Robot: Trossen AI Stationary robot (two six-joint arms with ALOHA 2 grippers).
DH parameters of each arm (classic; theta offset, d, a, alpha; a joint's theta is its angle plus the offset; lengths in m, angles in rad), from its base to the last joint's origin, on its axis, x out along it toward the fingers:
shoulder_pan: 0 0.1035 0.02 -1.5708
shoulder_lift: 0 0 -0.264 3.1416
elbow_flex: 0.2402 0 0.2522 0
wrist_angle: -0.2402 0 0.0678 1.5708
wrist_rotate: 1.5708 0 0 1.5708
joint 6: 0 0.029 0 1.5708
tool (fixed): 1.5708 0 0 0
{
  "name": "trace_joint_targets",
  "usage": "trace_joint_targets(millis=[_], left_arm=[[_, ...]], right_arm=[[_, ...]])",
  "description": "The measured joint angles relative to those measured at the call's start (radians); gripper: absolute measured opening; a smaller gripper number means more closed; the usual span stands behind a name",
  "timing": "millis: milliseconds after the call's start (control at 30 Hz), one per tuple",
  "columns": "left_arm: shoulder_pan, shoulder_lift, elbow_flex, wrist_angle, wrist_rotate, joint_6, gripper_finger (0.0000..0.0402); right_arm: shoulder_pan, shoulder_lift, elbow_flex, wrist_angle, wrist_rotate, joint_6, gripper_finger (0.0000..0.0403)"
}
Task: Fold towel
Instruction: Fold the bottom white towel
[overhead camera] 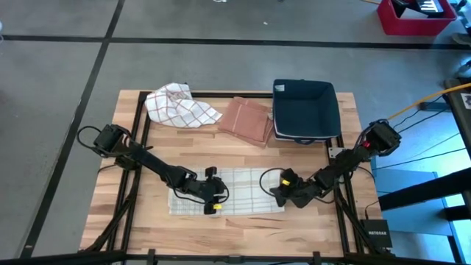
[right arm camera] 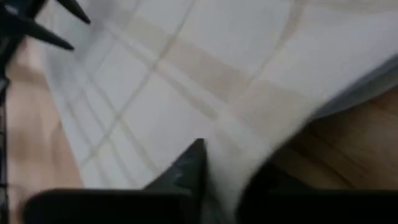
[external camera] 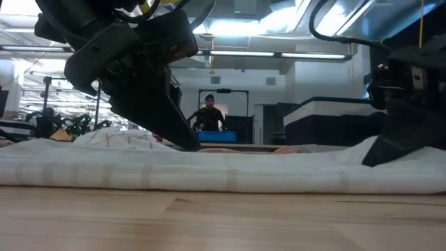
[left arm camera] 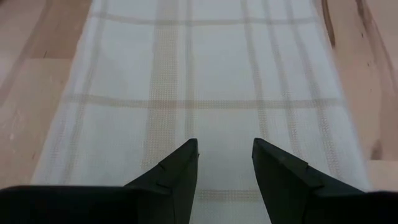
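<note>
A white towel (overhead camera: 228,190) crossed by pale tan plaid lines is lying flat on the near part of the wooden worktop (overhead camera: 243,228), folded into a long strip whose long axis is running from left to right across the worktop. In the low view its layered edge (external camera: 209,178) is showing as a low, slightly rumpled band. The left gripper (overhead camera: 214,193) is hovering over the strip's left half, its dark fingers (left arm camera: 177,177) standing apart with the plaid cloth showing in the gap between them and nothing in their hold. The right gripper (overhead camera: 283,190) is sitting at the strip's right end; in its wrist view the cloth (right arm camera: 205,81) is bunching up between the fingers (right arm camera: 186,168), so it appears to be pinching the towel's edge, though the blur is making that hard to confirm. Farther back on the worktop, well apart from the strip, a crumpled red-checked towel (overhead camera: 179,105), a folded brown cloth (overhead camera: 246,119) and a dark blue bin (overhead camera: 305,110) are lying in a row.
</note>
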Motion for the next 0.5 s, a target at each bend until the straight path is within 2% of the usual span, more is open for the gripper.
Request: trace_joint_targets(millis=[33,100,267,500], left_arm=[[0.000,0.000,0.000,0.000,0.000,-0.001,0.0145],[0.000,0.000,0.000,0.000,0.000,-0.005,0.0145],[0.002,0.030,0.000,-0.002,0.001,-0.026,0.0145],[0.015,0.086,0.002,0.022,0.016,-0.028,0.0145]], right_arm=[[0.000,0.000,0.010,-0.014,-0.013,-0.015,0.0033],[0.000,0.001,0.037,-0.065,-0.029,-0.028,0.0015],[0.000,-0.037,0.116,-0.290,-0.074,-0.030,0.0037],[0.001,-0.117,0.174,-0.466,-0.089,-0.076,0.0011]])
